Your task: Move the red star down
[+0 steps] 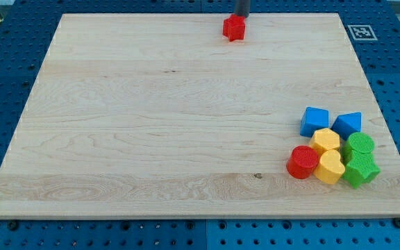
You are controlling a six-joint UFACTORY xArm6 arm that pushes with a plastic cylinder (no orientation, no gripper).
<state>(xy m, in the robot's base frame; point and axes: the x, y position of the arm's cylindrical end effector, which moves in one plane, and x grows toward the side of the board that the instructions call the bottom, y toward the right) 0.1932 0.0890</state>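
The red star [234, 28] lies near the top edge of the wooden board [151, 125], a little right of the middle. My tip [242, 15] is right above it, at the star's top right side, touching or nearly touching it. Only the lowest part of the dark rod shows at the view's top edge.
A cluster of blocks sits at the board's lower right: a blue cube [314, 121], a blue block [348, 125], a yellow hexagon [326, 141], a yellow heart [330, 167], a red cylinder [302, 162], a green cylinder [360, 145] and a green star [361, 169]. A marker tag [360, 32] is at the top right.
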